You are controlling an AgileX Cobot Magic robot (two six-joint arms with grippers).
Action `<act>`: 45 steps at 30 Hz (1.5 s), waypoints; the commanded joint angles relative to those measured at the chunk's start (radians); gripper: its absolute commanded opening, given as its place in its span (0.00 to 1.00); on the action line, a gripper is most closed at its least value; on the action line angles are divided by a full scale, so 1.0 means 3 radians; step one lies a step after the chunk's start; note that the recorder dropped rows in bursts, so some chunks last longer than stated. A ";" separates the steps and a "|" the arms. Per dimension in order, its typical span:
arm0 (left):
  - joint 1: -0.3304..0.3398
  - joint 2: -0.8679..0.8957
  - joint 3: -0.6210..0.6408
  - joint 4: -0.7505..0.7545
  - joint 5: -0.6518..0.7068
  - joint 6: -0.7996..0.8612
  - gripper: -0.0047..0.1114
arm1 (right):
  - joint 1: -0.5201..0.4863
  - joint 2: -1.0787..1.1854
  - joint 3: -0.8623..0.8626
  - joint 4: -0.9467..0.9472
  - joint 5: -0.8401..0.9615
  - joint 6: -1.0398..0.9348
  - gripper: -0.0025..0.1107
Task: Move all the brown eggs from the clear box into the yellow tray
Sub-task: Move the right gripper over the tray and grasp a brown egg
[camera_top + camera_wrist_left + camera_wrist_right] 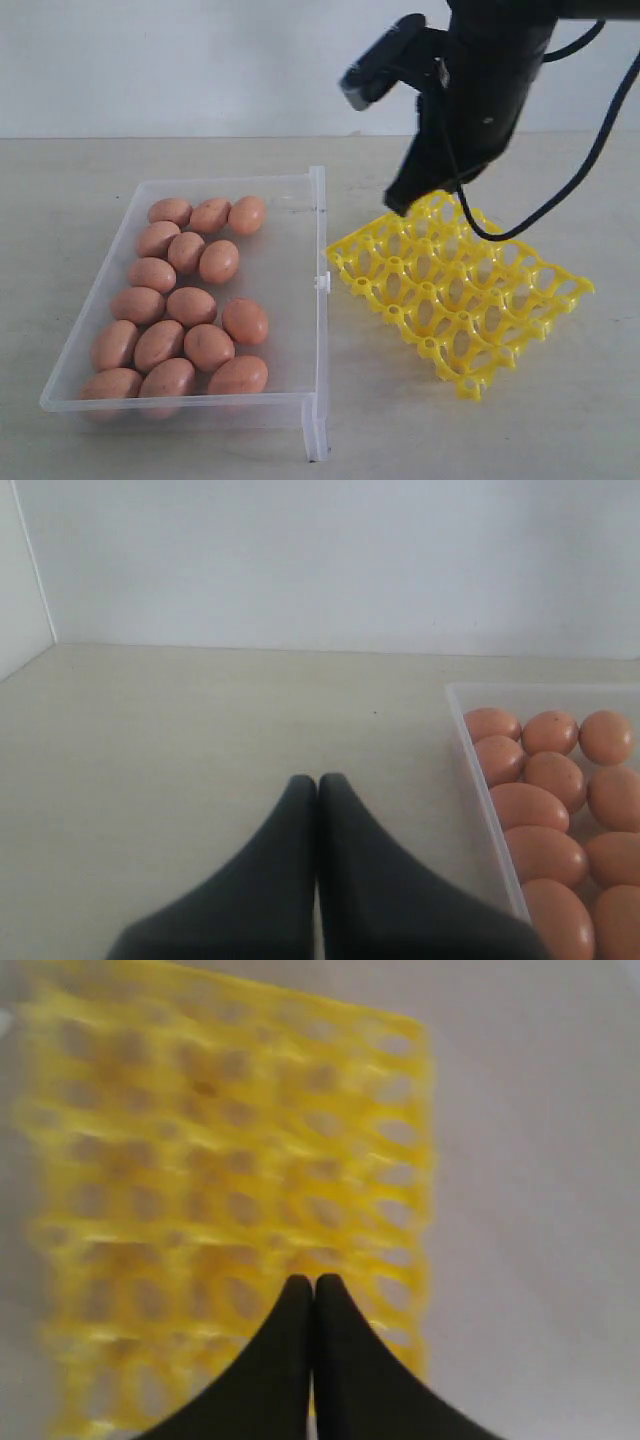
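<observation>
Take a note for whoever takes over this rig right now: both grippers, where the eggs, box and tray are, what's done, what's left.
Left gripper: fingers shut, empty, off to one side of the clear box.
Right gripper: fingers shut, empty, above the yellow tray.
Brown eggs: all in the clear box; the tray lies beside it.
Done: no egg in the tray.
Left: move every egg across.

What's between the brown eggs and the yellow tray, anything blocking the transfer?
Only the low wall of the clear box on the tray side; the brown eggs must be lifted over it. The right gripper, shut, hangs over the yellow tray. Nothing else visible between them.
</observation>
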 commanded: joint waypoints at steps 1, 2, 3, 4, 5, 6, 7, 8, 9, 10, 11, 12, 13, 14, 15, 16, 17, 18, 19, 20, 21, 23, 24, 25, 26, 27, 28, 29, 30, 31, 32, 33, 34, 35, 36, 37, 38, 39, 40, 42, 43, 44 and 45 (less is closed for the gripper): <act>-0.0018 -0.0010 -0.0014 -0.0018 -0.0004 0.0002 0.00 | -0.0013 0.0044 -0.0521 0.1551 -0.0147 -0.0732 0.02; -0.0018 -0.0010 -0.0014 -0.0018 -0.0004 0.0002 0.00 | -0.0013 0.0117 -0.0671 0.1726 -0.0162 -0.0746 0.02; -0.0018 -0.0010 -0.0014 -0.0018 -0.0004 0.0002 0.00 | -0.0013 0.0212 -0.0836 0.1822 -0.0147 -0.0746 0.02; -0.0018 -0.0010 -0.0014 -0.0018 -0.0004 0.0002 0.00 | -0.0013 0.0310 -0.0967 0.1857 -0.0103 -0.0730 0.02; -0.0018 -0.0010 -0.0014 -0.0018 -0.0004 0.0002 0.00 | -0.0013 0.0449 -0.1139 0.1864 -0.0006 -0.0697 0.02; -0.0018 -0.0010 -0.0014 -0.0018 -0.0004 0.0002 0.00 | -0.0013 0.0603 -0.1310 0.1873 0.0146 -0.0677 0.02; -0.0018 -0.0010 -0.0014 -0.0018 -0.0004 0.0002 0.00 | -0.0013 0.0762 -0.1443 0.1880 0.0321 -0.0633 0.02; -0.0018 -0.0010 -0.0014 -0.0018 -0.0004 0.0002 0.00 | -0.0013 0.0918 -0.1599 0.1894 0.0504 -0.0590 0.02; -0.0018 -0.0010 -0.0014 -0.0018 -0.0004 0.0002 0.00 | -0.0013 0.1064 -0.1738 0.1927 0.0670 -0.0553 0.02; -0.0018 -0.0010 -0.0014 -0.0018 -0.0004 0.0002 0.00 | -0.0013 0.1170 -0.1860 0.1959 0.0678 -0.0545 0.02; -0.0018 -0.0010 -0.0014 -0.0018 -0.0004 0.0002 0.00 | -0.0013 0.1284 -0.1956 0.2006 0.0678 -0.0545 0.02; -0.0018 -0.0010 -0.0014 -0.0018 -0.0004 0.0002 0.00 | -0.0013 0.1371 -0.2019 0.2062 0.0678 -0.0545 0.02; -0.0018 -0.0010 -0.0014 -0.0018 -0.0004 0.0002 0.00 | -0.0013 0.1434 -0.2043 0.2127 0.0678 -0.0545 0.03; -0.0018 -0.0010 -0.0014 -0.0018 -0.0004 0.0002 0.00 | -0.0013 0.1466 -0.2043 0.2206 0.0678 -0.0551 0.06; -0.0018 -0.0010 -0.0014 -0.0018 -0.0004 0.0002 0.00 | -0.0004 0.1498 -0.2043 0.2267 0.0678 -0.0584 0.10; -0.0018 -0.0010 -0.0014 -0.0018 -0.0004 0.0002 0.00 | 0.0015 0.1523 -0.2043 0.2283 0.0678 -0.0625 0.16; -0.0018 -0.0010 -0.0014 -0.0018 -0.0004 0.0002 0.00 | 0.0029 0.1538 -0.2043 0.2266 0.0678 -0.0649 0.22; -0.0018 -0.0010 -0.0014 -0.0018 -0.0004 0.0002 0.00 | 0.0061 0.1558 -0.2043 0.2239 0.0678 -0.0657 0.30; -0.0018 -0.0010 -0.0014 -0.0018 -0.0004 0.0002 0.00 | 0.0088 0.1576 -0.2043 0.2231 0.0678 -0.0657 0.39; -0.0018 -0.0010 -0.0014 -0.0018 -0.0004 0.0002 0.00 | 0.0108 0.1598 -0.2043 0.2231 0.0678 -0.0657 0.45; -0.0018 -0.0010 -0.0014 -0.0018 -0.0004 0.0002 0.00 | 0.0132 0.1616 -0.2035 0.2223 0.0655 -0.0657 0.49; -0.0018 -0.0010 -0.0014 -0.0018 -0.0004 0.0002 0.00 | 0.0187 0.1660 -0.2035 0.2217 0.0644 -0.0642 0.51; -0.0018 -0.0010 -0.0014 -0.0018 -0.0004 0.0002 0.00 | 0.0217 0.1694 -0.2035 0.2217 0.0658 -0.0601 0.51; -0.0018 -0.0010 -0.0014 -0.0018 -0.0004 0.0002 0.00 | 0.0230 0.1714 -0.2035 0.2217 0.0678 -0.0555 0.51; -0.0018 -0.0010 -0.0014 -0.0018 -0.0004 0.0002 0.00 | 0.0253 0.1748 -0.2035 0.2197 0.0678 -0.0513 0.51; -0.0018 -0.0010 -0.0014 -0.0018 -0.0004 0.0002 0.00 | 0.0261 0.1773 -0.2035 0.2181 0.0678 -0.0498 0.51; -0.0018 -0.0010 -0.0014 -0.0018 -0.0004 0.0002 0.00 | 0.0283 0.1810 -0.2030 0.2157 0.0678 -0.0489 0.51; -0.0018 -0.0010 -0.0014 -0.0018 -0.0004 0.0002 0.00 | 0.0290 0.1837 -0.2030 0.2148 0.0678 -0.0475 0.51; -0.0018 -0.0010 -0.0014 -0.0018 -0.0004 0.0002 0.00 | 0.0292 0.1865 -0.2030 0.2135 0.0678 -0.0452 0.51; -0.0018 -0.0010 -0.0014 -0.0018 -0.0004 0.0002 0.00 | 0.0300 0.1889 -0.2030 0.2128 0.0678 -0.0428 0.51; -0.0018 -0.0010 -0.0014 -0.0018 -0.0004 0.0002 0.00 | 0.0300 0.1909 -0.2030 0.2128 0.0678 -0.0421 0.51; -0.0018 -0.0010 -0.0014 -0.0018 -0.0004 0.0002 0.00 | 0.0302 0.1933 -0.2030 0.2128 0.0678 -0.0421 0.51; -0.0018 -0.0010 -0.0014 -0.0018 -0.0004 0.0002 0.00 | 0.0302 0.1952 -0.2030 0.2128 0.0678 -0.0421 0.51; -0.0018 -0.0010 -0.0014 -0.0018 -0.0004 0.0002 0.00 | 0.0308 0.1973 -0.2030 0.2123 0.0678 -0.0421 0.51; -0.0018 -0.0010 -0.0014 -0.0018 -0.0004 0.0002 0.00 | 0.0308 0.1993 -0.2030 0.2123 0.0678 -0.0421 0.51; -0.0018 -0.0010 -0.0014 -0.0018 -0.0004 0.0002 0.00 | 0.0308 0.2008 -0.2030 0.2114 0.0678 -0.0421 0.51; -0.0018 -0.0010 -0.0014 -0.0018 -0.0004 0.0002 0.00 | 0.0314 0.2040 -0.2030 0.2114 0.0678 -0.0421 0.51; -0.0018 -0.0010 -0.0014 -0.0018 -0.0004 0.0002 0.00 | 0.0314 0.2047 -0.2030 0.2121 0.0678 -0.0417 0.51; -0.0018 -0.0010 -0.0014 -0.0018 -0.0004 0.0002 0.00 | 0.0321 0.2063 -0.2030 0.2104 0.0678 -0.0388 0.51; -0.0018 -0.0010 -0.0014 -0.0018 -0.0004 0.0002 0.00 | 0.0322 0.2085 -0.2030 0.2110 0.0678 -0.0371 0.51; -0.0018 -0.0010 -0.0014 -0.0018 -0.0004 0.0002 0.00 | 0.0322 0.2113 -0.2030 0.2117 0.0678 -0.0371 0.51; -0.0018 -0.0010 -0.0014 -0.0018 -0.0004 0.0002 0.00 | 0.0322 0.2123 -0.2030 0.2110 0.0678 -0.0371 0.51; -0.0018 -0.0010 -0.0014 -0.0018 -0.0004 0.0002 0.00 | 0.0322 0.2166 -0.2030 0.2117 0.0678 -0.0354 0.51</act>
